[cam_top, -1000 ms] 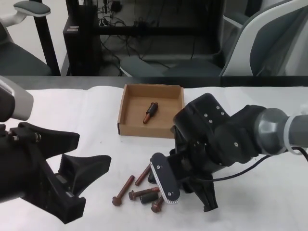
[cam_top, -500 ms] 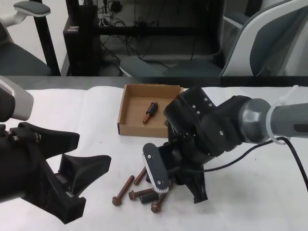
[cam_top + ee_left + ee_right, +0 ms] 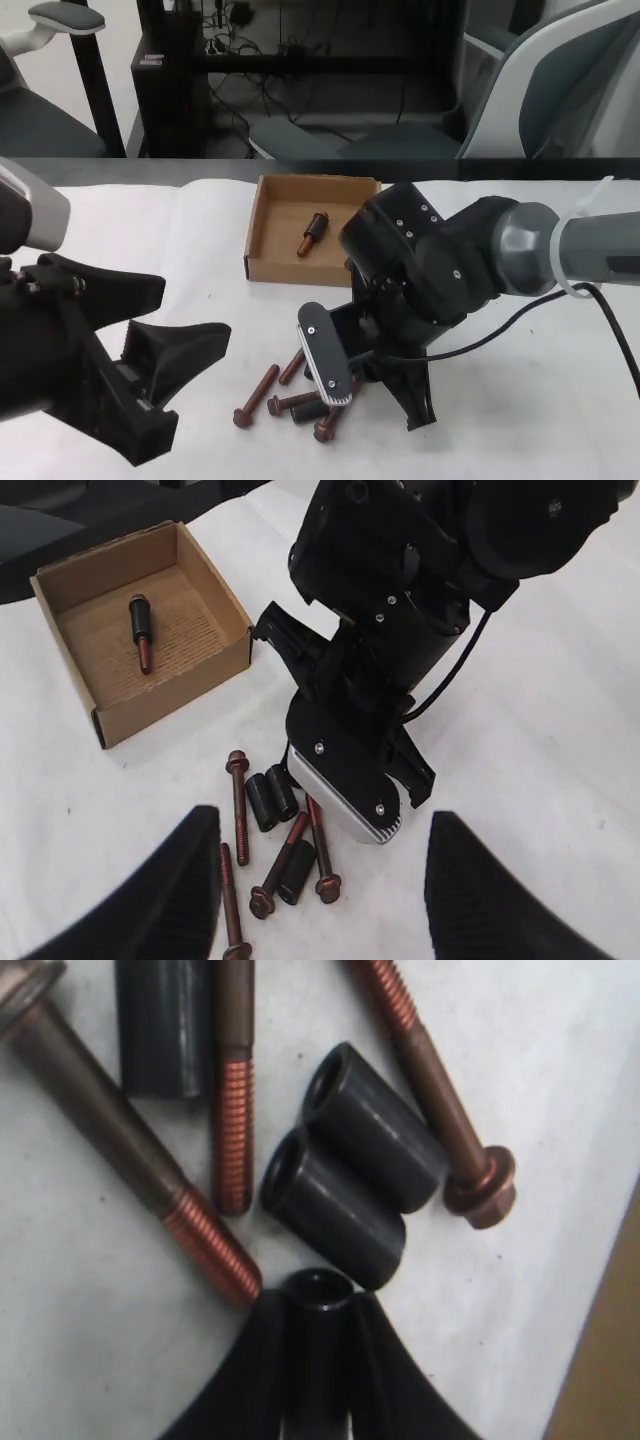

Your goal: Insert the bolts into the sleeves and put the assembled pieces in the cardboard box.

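Sleeves (image 3: 375, 1135), 2 of them loose and dark, lie side by side on the white tabletop (image 3: 560, 430). They touch along their length and sit just in front of the cardboard box (image 3: 300, 270). A long bolt (image 3: 425, 1090) runs just beside them, its flanged head toward the box. On their other side a 2nd bolt (image 3: 232, 1090) lies with its threaded end near them. A 3rd sleeve (image 3: 165, 1030) rests against that bolt's shank (beside it, not slid onto it). A 3rd bolt (image 3: 110, 1115) slants next to these. The left wrist view adds a 4th bolt (image 3: 232, 900) at the pile's outer edge, farthest from the box.

The right end effector (image 3: 318, 1295) hangs low over the pile with its fingers drawn together on a 4th sleeve (image 3: 318, 1350). That sleeve's open end sits just short of the 2 loose ones.

Inside the box, 1 assembled piece (image 3: 312, 233) lies flat on the floor, apart from the walls. It is a dark sleeve over 1 end of a copper-coloured bolt.

In the high view the right arm (image 3: 450, 270) bends down over the pile, with its silver-faced wrist block (image 3: 325, 365) above the bolts. A black cable (image 3: 510, 325) runs across the tabletop beside it. The left end effector (image 3: 322, 825) sits to the left of the pile. Its fingers (image 3: 185, 890) are spread wide apart with nothing between them.
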Controlling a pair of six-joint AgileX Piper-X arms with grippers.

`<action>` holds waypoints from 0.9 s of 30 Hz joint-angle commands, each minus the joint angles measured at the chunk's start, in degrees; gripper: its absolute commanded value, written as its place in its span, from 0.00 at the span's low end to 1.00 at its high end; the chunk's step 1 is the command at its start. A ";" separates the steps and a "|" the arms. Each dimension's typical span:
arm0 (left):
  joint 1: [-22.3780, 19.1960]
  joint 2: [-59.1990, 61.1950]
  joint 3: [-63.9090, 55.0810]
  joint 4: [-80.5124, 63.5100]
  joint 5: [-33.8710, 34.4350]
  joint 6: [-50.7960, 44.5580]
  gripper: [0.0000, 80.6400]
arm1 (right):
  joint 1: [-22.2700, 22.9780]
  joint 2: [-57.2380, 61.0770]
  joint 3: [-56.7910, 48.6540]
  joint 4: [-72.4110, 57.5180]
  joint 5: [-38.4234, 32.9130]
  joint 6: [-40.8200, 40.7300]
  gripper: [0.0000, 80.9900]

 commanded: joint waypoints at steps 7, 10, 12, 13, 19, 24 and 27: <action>-0.22 -0.42 -0.02 -0.71 -0.50 0.12 0.74 | 0.17 -0.18 0.73 2.74 0.18 3.96 0.01; -0.22 -0.42 -0.02 -0.71 -0.50 0.12 0.74 | 0.67 -2.72 0.73 2.74 0.18 7.53 0.01; -0.22 -0.73 -0.02 -0.71 -0.50 0.12 0.74 | 1.14 -5.02 0.73 3.65 0.18 9.40 0.01; -0.22 -0.97 -0.02 -0.71 -0.50 0.12 0.74 | 1.24 -5.96 0.73 4.42 0.18 10.45 0.01; -0.22 -2.29 -0.34 -0.71 -0.50 0.12 0.74 | 1.86 -13.56 0.84 11.75 -2.01 21.61 0.01; -0.22 -2.31 -0.30 -0.71 -0.50 0.12 0.74 | 3.27 -20.91 0.84 16.28 -5.51 34.67 0.01; -0.22 -2.11 -0.30 -0.71 -0.56 0.12 0.74 | 4.64 -25.55 0.84 16.47 -7.01 43.33 0.01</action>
